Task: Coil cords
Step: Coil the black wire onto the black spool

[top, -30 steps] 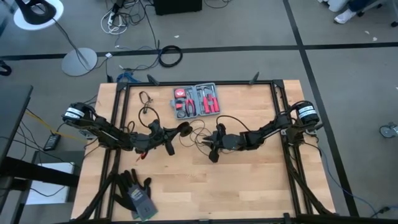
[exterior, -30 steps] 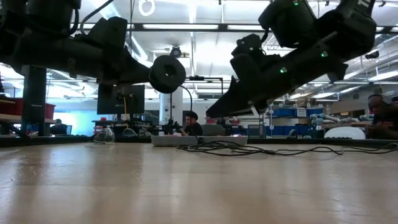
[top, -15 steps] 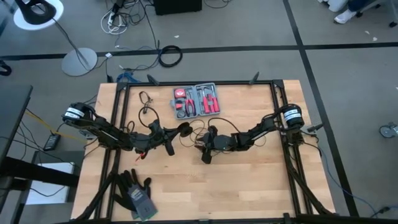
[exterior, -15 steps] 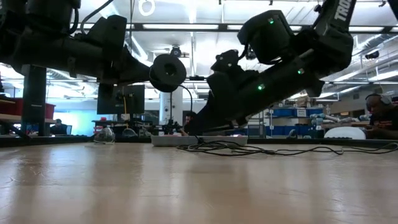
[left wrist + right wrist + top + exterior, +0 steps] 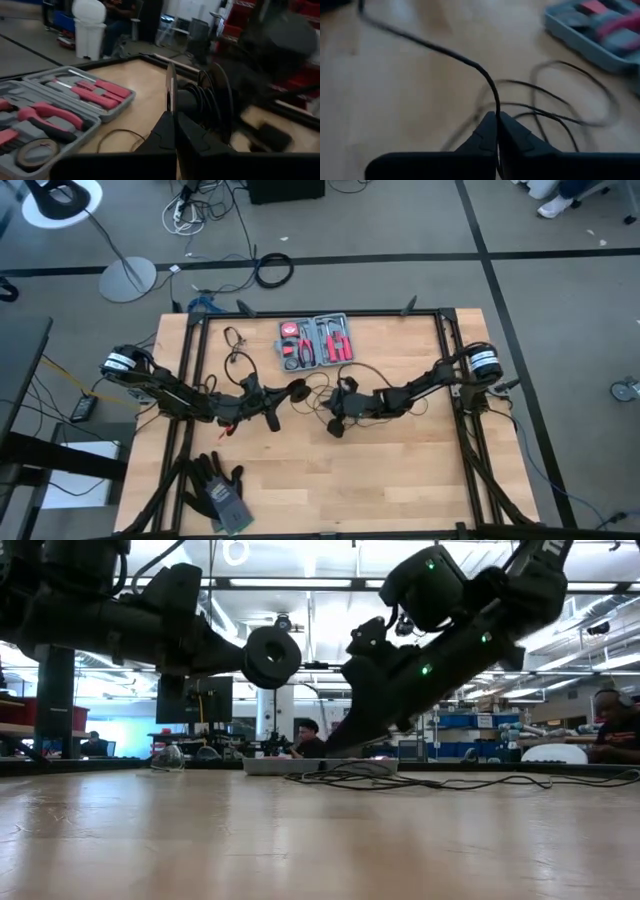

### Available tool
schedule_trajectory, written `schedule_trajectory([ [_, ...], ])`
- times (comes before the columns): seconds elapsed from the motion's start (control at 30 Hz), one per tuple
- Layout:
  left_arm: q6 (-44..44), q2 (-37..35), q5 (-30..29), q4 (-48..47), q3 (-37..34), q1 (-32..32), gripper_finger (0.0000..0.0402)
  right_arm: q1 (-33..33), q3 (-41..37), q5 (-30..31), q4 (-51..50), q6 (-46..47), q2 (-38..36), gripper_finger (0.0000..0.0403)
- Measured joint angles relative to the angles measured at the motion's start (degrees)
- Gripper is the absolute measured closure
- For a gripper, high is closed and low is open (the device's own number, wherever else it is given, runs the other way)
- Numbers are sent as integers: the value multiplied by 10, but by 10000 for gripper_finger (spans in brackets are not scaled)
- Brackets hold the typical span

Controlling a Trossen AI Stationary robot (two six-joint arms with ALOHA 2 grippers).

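The right gripper [image 5: 496,122] is seen with its two fingers pressed together on the thin black wire [image 5: 485,80], which rises from between the fingertips and bends away over the wooden table [image 5: 410,95]; in the high view this gripper [image 5: 337,418] is held near the middle of the table, just below the red tool kit [image 5: 315,342], and in the low view it [image 5: 345,740] hangs above the tabletop with loose loops of wire [image 5: 420,778] lying on the wood behind it; further slack loops [image 5: 560,100] are spread on the table between the gripper and the tool kit's grey tray [image 5: 600,35]. The left gripper [image 5: 174,125] is clamped shut on the rim of a small round black disc [image 5: 220,100], about whose hub several turns of the wire [image 5: 202,95] are wound; the disc is held upright and clear of the table, as shown in the low view [image 5: 272,657]; in the high view it [image 5: 298,389] sits just beside the right gripper, the left gripper [image 5: 283,392] reaching in from the table's left side. The tool kit lies open at the far edge of the table, red-handled tools [image 5: 95,92] being set in its tray; a pair of dark gloves [image 5: 215,488] lies near the front left corner of the table [image 5: 400,480]; a seated person [image 5: 309,740] is visible in the room beyond.
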Motion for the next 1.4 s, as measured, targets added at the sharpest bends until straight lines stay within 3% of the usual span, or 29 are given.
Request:
schedule_trajectory([
  [0.2,0,0,27,-5,0,0,401,-47,0,-22,-140,57,-68,401],
  [0.5,-1,0,58,-14,0,0,401,-87,0,-48,-188,38,-127,402],
  [0.97,-5,0,61,-203,58,1,401,-113,177,-58,-411,-16,-126,403],
  [1.4,-63,0,6,-369,130,47,401,-77,246,-60,-418,15,-123,403],
])
